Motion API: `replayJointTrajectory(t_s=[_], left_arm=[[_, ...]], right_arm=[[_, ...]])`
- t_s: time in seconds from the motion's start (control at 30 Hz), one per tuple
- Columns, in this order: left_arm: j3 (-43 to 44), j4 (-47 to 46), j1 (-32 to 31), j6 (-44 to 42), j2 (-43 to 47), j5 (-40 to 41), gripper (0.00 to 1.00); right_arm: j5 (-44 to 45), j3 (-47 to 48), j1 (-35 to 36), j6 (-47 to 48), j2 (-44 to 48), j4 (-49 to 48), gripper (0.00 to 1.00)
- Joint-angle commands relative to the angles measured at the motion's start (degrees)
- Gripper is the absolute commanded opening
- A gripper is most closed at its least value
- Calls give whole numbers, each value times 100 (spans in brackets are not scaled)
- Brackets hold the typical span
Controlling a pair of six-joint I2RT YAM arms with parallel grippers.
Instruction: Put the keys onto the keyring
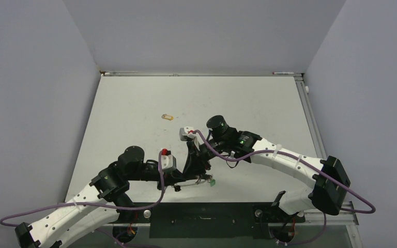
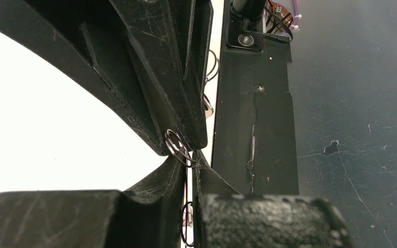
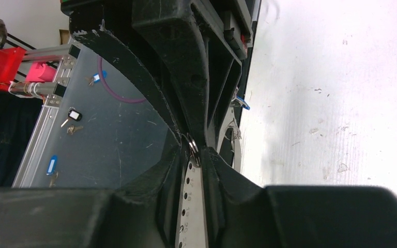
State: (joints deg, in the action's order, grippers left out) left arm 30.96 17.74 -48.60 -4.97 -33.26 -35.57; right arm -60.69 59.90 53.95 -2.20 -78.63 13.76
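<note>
The keyring (image 2: 177,145) is a thin silvery wire loop pinched where both grippers meet near the table's front edge; it also shows in the right wrist view (image 3: 193,150). My left gripper (image 2: 194,157) comes from the left (image 1: 185,178) and is shut on it. My right gripper (image 3: 195,150) comes down from behind (image 1: 198,164) and is slightly open around the same loop. A green key (image 1: 213,182) lies or hangs just right of the grippers. A blue key (image 3: 243,103) shows behind the fingers. A yellow-orange key (image 1: 167,117) lies alone farther back on the table.
A black base plate (image 1: 201,217) runs along the near edge between the arm bases. Between the table and an aluminium rail (image 3: 41,124), a black-headed key (image 3: 74,114) and blue tags (image 3: 51,164) lie on a lower clear panel. Grey walls enclose the white table (image 1: 134,103).
</note>
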Motion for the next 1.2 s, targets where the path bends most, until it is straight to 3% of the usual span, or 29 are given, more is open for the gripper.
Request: replayJointTrajectory(t_s=[0.0, 0.1, 0.3, 0.5, 0.6, 0.7, 0.9, 1.17], left_arm=[[332, -320, -30, -48, 59, -121, 0], [332, -315, -27, -48, 56, -117, 0], [323, -317, -31, -17, 60, -116, 0], [338, -269, -28, -17, 88, 20, 0], [351, -210, -29, -18, 235, 285, 34], [309, -292, -18, -14, 480, 335, 50], [271, -438, 28, -52, 829, 446, 54], [94, -1087, 269, 254, 1537, 349, 52]], right_arm=[[-278, 238, 35, 162, 161, -267, 22], [-302, 223, 45, 154, 160, -322, 25], [-372, 201, 45, 154, 122, -374, 7], [-282, 32, -23, -70, 332, -706, 5], [-110, -375, -151, -488, 787, -1425, 5], [71, -762, -218, -900, 1212, -2265, 5], [296, -1190, -221, -1417, 1556, -3072, 5], [935, -1380, -107, -1367, 1752, -3254, 5]])
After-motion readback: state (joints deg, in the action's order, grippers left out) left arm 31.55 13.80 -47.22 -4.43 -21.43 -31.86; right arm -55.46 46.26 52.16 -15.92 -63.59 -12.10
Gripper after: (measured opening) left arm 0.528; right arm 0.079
